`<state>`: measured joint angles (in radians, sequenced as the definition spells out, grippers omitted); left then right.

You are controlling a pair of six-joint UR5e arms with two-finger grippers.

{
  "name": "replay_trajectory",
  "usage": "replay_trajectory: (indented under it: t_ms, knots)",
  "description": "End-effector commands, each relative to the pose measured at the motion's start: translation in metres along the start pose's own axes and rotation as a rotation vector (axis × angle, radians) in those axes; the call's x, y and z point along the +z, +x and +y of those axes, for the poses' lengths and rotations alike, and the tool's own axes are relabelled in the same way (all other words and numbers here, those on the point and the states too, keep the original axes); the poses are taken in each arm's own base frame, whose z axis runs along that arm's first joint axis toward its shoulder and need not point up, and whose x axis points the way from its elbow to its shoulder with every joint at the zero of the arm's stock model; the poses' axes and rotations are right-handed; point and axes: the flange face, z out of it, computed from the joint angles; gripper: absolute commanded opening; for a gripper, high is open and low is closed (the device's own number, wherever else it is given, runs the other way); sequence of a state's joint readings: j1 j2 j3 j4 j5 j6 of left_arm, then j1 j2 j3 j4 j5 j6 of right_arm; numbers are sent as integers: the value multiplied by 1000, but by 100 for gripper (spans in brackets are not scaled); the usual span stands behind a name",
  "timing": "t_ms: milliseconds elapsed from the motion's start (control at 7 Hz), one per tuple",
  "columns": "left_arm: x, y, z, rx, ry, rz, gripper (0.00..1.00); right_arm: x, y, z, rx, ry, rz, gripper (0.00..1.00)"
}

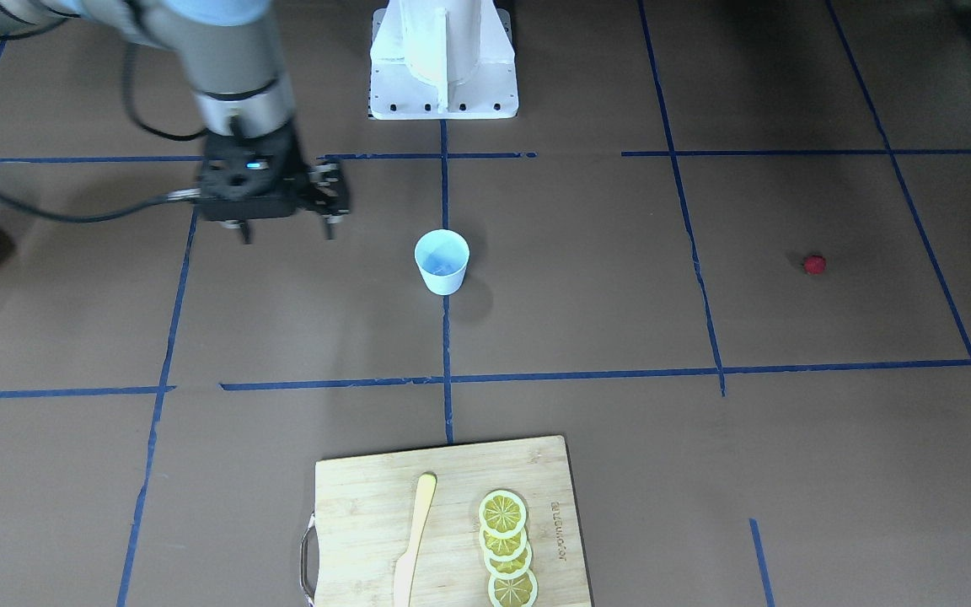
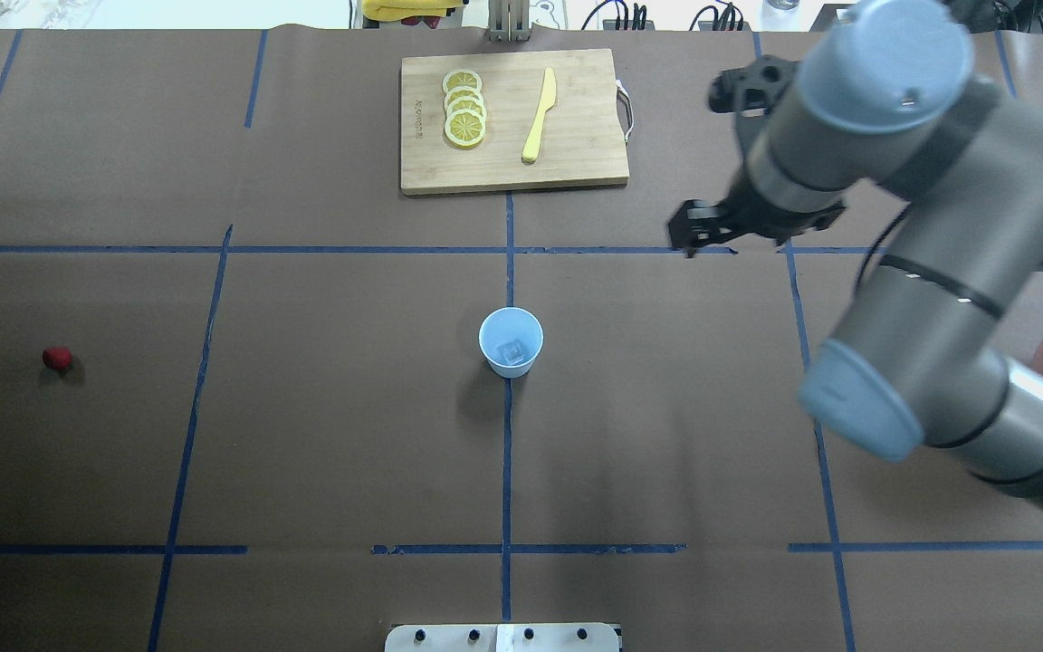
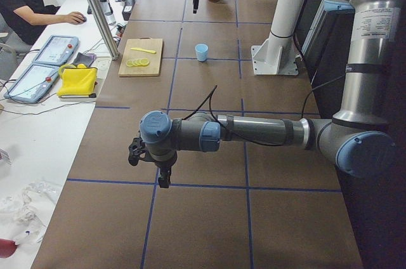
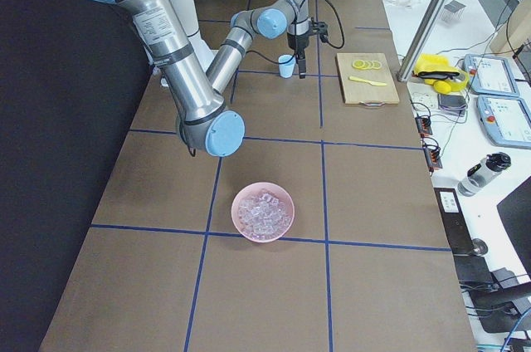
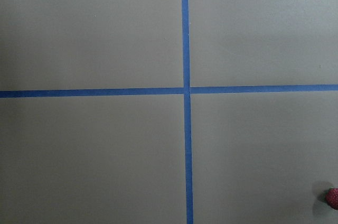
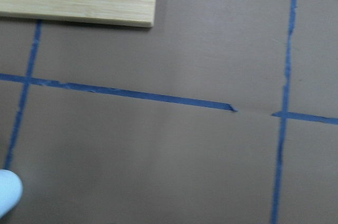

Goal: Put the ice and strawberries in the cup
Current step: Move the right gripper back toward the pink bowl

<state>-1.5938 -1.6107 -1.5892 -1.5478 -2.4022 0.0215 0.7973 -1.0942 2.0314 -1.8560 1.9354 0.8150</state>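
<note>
find the cup [image 2: 511,340] upright in the middle of the counter [image 2: 349,435], on a blue tape line [image 2: 507,471], with what looks like one clear cube in the bottom. locate the bulk of the ice [image 4: 264,211] heaped in a pink bowl [image 4: 262,237] at the right end, well apart from the cup. spot the strawberry [image 2: 57,359] lying alone well out to the left, also well apart from the cup.

judge the ice stiff, light and slippery: pinch one cube across two flat faces, from above, off the top of the heap. judge the strawberry light, soft, easy to bruise and prone to roll: close gently across its widest part, from straight above.

read the right gripper [image 1: 286,232] as spread wide and empty, touching nothing, hanging above the counter to the right of the cup, between cup and bowl and nearer the cup. place the left gripper [image 3: 155,166] above bare counter toward the left end; cannot tell its opening from the side view alone. catch only the strawberry's edge in the lower right corner of the left wrist view, with no fingers in sight.

leave aside the cutting board [image 2: 576,163] at the far edge, with lemon slices [image 2: 464,109] and a yellow knife [image 2: 540,113] on it.
</note>
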Motion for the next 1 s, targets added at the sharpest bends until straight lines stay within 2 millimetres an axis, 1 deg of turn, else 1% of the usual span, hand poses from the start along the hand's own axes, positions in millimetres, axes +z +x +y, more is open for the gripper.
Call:
replay_trajectory:
  t_ms: [0,143,286,429,571,714,857]
  knots:
    - [-2,2,-2,3,3,0,100,-7,114,20,-109,-20,65,99]
    - [-2,2,-2,3,4,0,100,-9,169,30,-152,-35,57,99]
    - [-3,3,-2,4,5,0,100,-2,227,50,-181,-23,36,99]
    - [-3,3,-3,5,6,1,100,12,279,79,-237,-16,45,99]
    - [-3,3,-3,5,6,1,100,26,325,96,-292,-19,57,99]
    - [-3,3,-3,5,6,1,100,37,359,103,-314,-48,44,99]
    - [-4,5,-3,8,8,1,100,46,385,106,-348,-73,52,99]
